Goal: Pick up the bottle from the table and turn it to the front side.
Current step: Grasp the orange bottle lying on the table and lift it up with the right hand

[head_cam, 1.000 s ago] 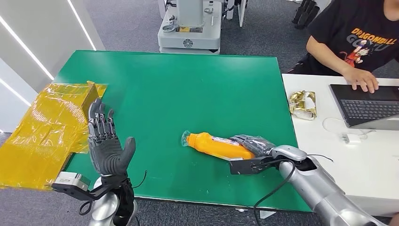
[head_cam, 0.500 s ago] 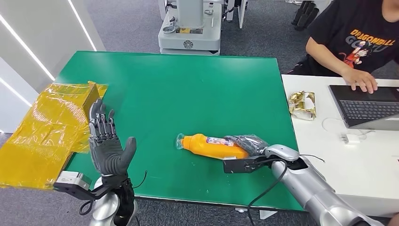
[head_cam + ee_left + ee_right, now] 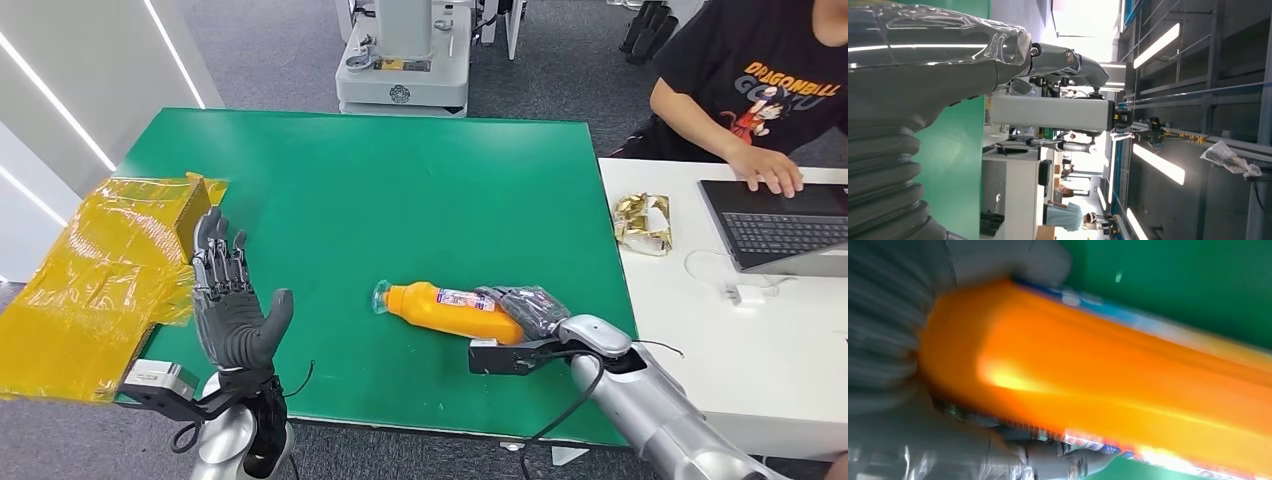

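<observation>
At the left edge of the head view, yellow film (image 3: 95, 285) lies crumpled over the left rim of the green table (image 3: 400, 190) and hangs past it. Just right of it, in the lower left of the frame, my left hand (image 3: 232, 305) stands upright with its palm facing right, its fingers (image 3: 215, 255) straight and spread, its thumb out to the side, and nothing in it. In the left wrist view the grey cover of that hand (image 3: 903, 100) takes up the left side, with the table as a green strip beside it.

Toward the lower middle of the head view the bottle (image 3: 450, 310) lies on its side on the table, orange, with a label along its body and its clear cap end pointing left. My right hand (image 3: 530, 310) wraps around its right end, dark fingers (image 3: 520, 298) curled over the top of it. The right wrist view, blurred, shows the bottle (image 3: 1108, 385) close up and running across the frame, with my right hand (image 3: 923, 390) closed around it at the left.

Right of the green table, a white desk (image 3: 690, 330) holds a gold wrapper (image 3: 643, 222), a laptop (image 3: 785, 228) and a white cable. In the upper right a person (image 3: 750, 90) in a black shirt sits with a hand on the keyboard. At top centre a grey machine base (image 3: 403, 60) stands on the floor behind the table.
</observation>
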Available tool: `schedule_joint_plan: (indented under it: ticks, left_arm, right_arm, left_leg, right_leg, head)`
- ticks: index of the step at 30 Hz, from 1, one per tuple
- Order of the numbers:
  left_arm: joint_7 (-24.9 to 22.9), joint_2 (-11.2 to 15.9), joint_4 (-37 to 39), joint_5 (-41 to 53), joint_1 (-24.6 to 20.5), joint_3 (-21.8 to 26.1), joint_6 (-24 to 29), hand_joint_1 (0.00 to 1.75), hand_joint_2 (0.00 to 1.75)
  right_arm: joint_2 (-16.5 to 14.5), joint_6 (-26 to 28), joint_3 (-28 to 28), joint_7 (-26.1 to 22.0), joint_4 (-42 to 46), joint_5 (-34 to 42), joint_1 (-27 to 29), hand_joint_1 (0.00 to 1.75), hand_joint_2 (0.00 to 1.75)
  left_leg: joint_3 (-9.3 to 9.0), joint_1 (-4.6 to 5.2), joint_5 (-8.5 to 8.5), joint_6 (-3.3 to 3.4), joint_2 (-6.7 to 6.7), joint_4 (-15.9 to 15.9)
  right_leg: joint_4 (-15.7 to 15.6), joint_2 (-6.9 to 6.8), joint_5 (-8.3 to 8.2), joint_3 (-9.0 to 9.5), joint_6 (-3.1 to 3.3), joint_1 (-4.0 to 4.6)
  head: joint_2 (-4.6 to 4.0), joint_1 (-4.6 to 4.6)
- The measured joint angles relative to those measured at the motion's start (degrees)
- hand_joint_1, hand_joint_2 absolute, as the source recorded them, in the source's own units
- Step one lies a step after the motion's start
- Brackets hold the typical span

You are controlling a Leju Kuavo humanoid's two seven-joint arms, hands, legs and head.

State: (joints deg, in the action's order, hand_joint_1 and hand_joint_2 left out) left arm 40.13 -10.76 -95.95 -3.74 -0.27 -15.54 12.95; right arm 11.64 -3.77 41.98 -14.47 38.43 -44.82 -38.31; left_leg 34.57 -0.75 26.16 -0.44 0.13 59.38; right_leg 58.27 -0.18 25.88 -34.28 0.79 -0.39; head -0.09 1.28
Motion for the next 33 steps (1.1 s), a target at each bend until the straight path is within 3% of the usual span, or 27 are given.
schedule_joint_plan:
  ticks: [4,11,13,18,25,33]
  left_arm:
    - [0.00,-0.02,-0.01,0.40,0.21,0.00,0.51,0.00,1.75]
    - [0.00,-0.15,-0.02,0.05,0.96,0.00,1.09,0.00,1.75]
    - [0.00,-0.26,-0.01,-0.15,1.07,0.00,0.92,0.00,1.75]
    - [-0.42,-0.38,0.66,-1.72,0.78,-0.06,-0.77,0.00,1.75]
    - [-4.10,-0.13,3.83,-5.13,-0.12,-1.01,-5.55,0.00,1.75]
    - [-9.26,0.89,6.27,-6.35,-1.81,-3.23,-10.13,0.00,1.75]
  right_arm:
    - [-0.89,6.78,-2.22,4.01,2.22,-0.25,3.12,1.75,1.75]
    - [-5.40,19.61,-11.67,5.11,11.96,2.84,11.66,1.75,1.75]
    - [-6.61,21.87,-14.18,4.00,15.04,3.36,14.21,1.75,1.75]
    - [-9.30,31.21,-19.18,-5.09,23.43,5.75,21.55,1.75,1.75]
    - [-10.74,32.94,-20.69,-7.48,29.24,7.10,27.28,1.75,1.75]
    - [-11.86,32.88,-19.64,-8.85,29.57,7.77,28.13,1.75,1.75]
  left_leg:
    - [0.09,0.00,-0.02,0.01,-0.08,0.00]
    - [0.16,-0.01,0.02,0.00,-0.14,-0.01]
    - [0.19,-0.01,0.04,0.02,-0.15,-0.02]
    - [0.24,0.00,0.13,0.05,-0.14,-0.02]
    - [0.25,0.02,0.15,0.07,-0.11,-0.01]
    - [0.25,0.01,0.15,0.07,-0.11,-0.01]
  right_leg:
    - [0.01,-0.11,0.00,-0.02,0.00,0.00]
    - [0.01,-0.16,0.14,-0.09,-0.08,0.01]
    - [0.00,-0.17,0.17,-0.13,-0.08,0.01]
    - [-0.01,-0.17,0.20,-0.19,-0.09,0.00]
    - [-0.02,-0.15,0.20,-0.19,-0.11,-0.01]
    - [-0.01,-0.14,0.19,-0.19,-0.10,-0.01]
  head:
    - [0.00,-0.02]
    - [0.00,0.00]
    - [0.00,0.00]
    - [0.00,0.00]
    - [0.00,-0.01]
    - [0.00,-0.01]
